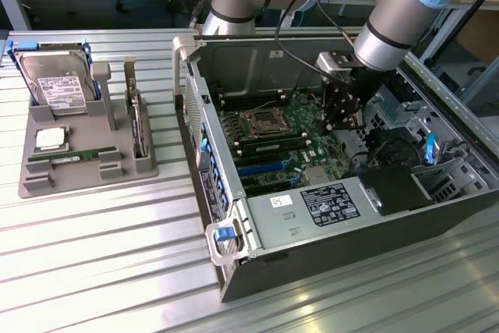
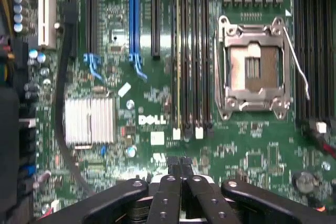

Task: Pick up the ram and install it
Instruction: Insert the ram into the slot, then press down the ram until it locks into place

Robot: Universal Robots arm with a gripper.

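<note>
Ribbed grey metal forms the bench [image 1: 93, 255], which carries an open computer case [image 1: 327, 263] with its green motherboard [image 1: 288, 126] facing up and, at nine o'clock from it, a grey holder tray [image 1: 82, 157] with a hard drive [image 1: 58, 83] and a square processor chip [image 1: 49, 139]. The arm [image 1: 390, 13] reaches down into the case, its tool [image 2: 180, 163] hanging over the motherboard with its fingers pressed together on nothing, near the empty processor socket [image 2: 254, 66] and black memory slots [image 2: 190, 51]. The ram [image 1: 74, 157] lies flat in the tray, at five o'clock from the processor chip.
</note>
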